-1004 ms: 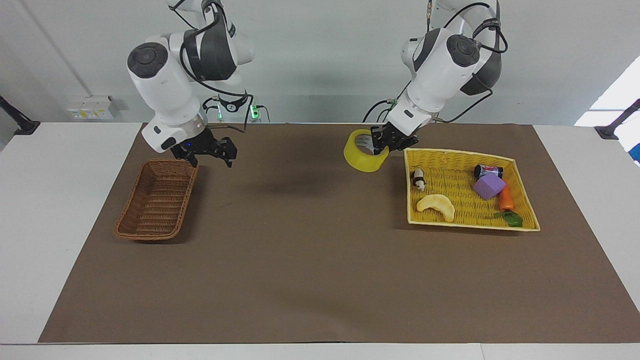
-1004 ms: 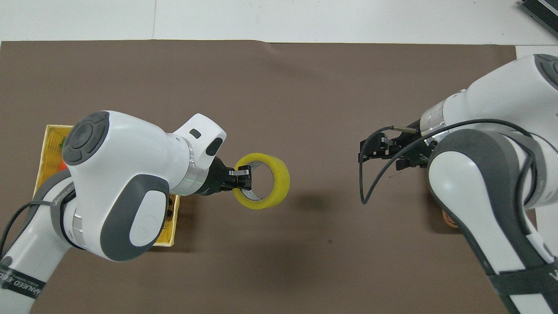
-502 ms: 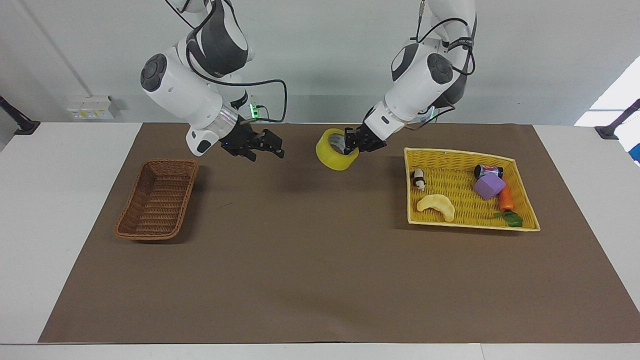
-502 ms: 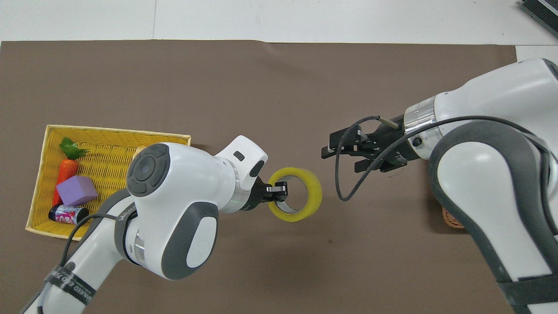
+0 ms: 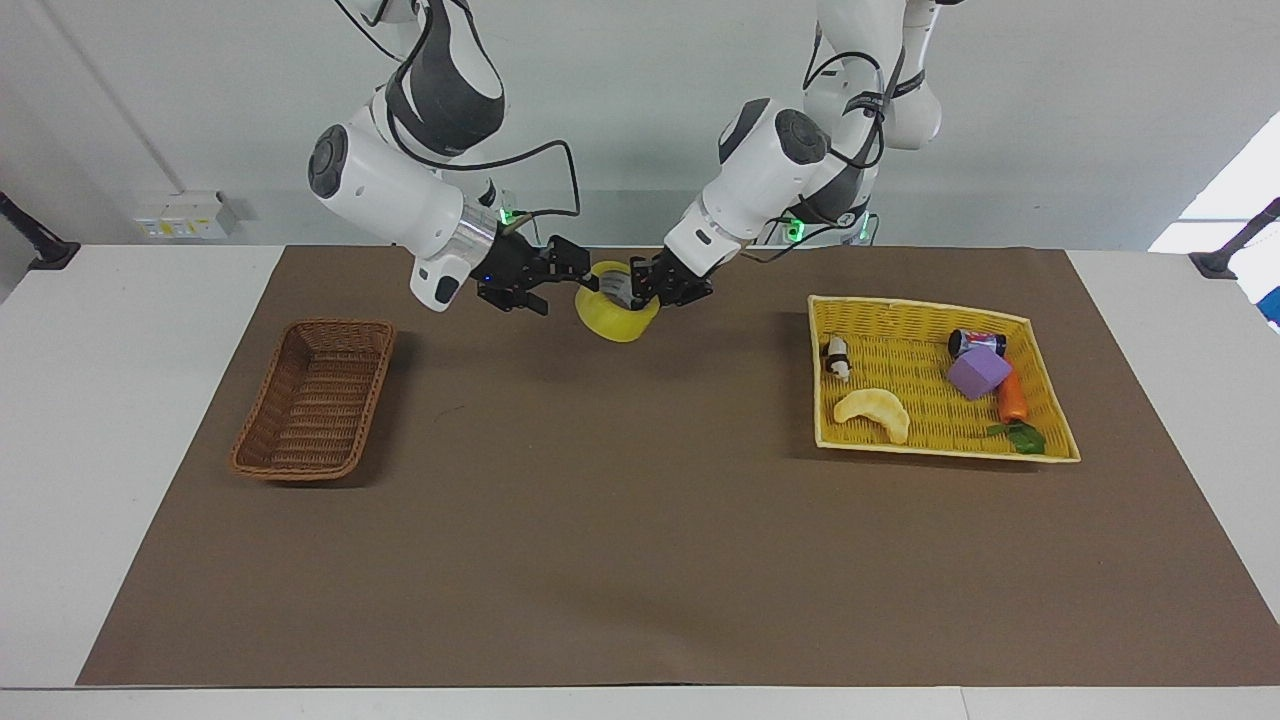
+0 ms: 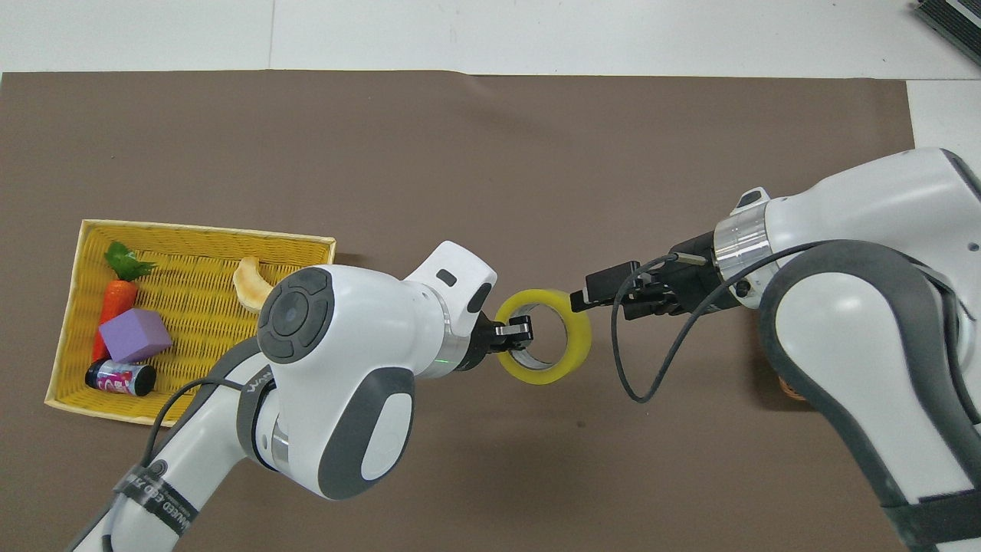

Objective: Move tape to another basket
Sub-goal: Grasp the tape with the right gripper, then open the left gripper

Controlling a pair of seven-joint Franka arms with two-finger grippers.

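The yellow tape (image 5: 612, 322) hangs in the air over the brown mat, between the two baskets. My left gripper (image 5: 640, 290) is shut on the roll's rim, one finger inside the ring; it also shows in the overhead view (image 6: 521, 331) with the tape (image 6: 546, 376). My right gripper (image 5: 565, 283) is open at the tape's other edge, its fingers either side of the rim (image 6: 598, 295). The brown wicker basket (image 5: 312, 400) sits empty toward the right arm's end of the table; only a sliver of it (image 6: 789, 387) shows under the right arm.
A flat yellow woven tray (image 5: 920, 305) toward the left arm's end holds a pale crescent piece (image 5: 873, 410), a purple block (image 5: 978, 372), a carrot (image 5: 1012, 400), a small can (image 5: 975, 342) and a small toy figure (image 5: 836, 358). A brown mat (image 5: 620, 520) covers the table.
My left gripper carried the tape away from the yellow tray toward the table's middle. My right gripper left the wicker basket and came up to the tape's rim.
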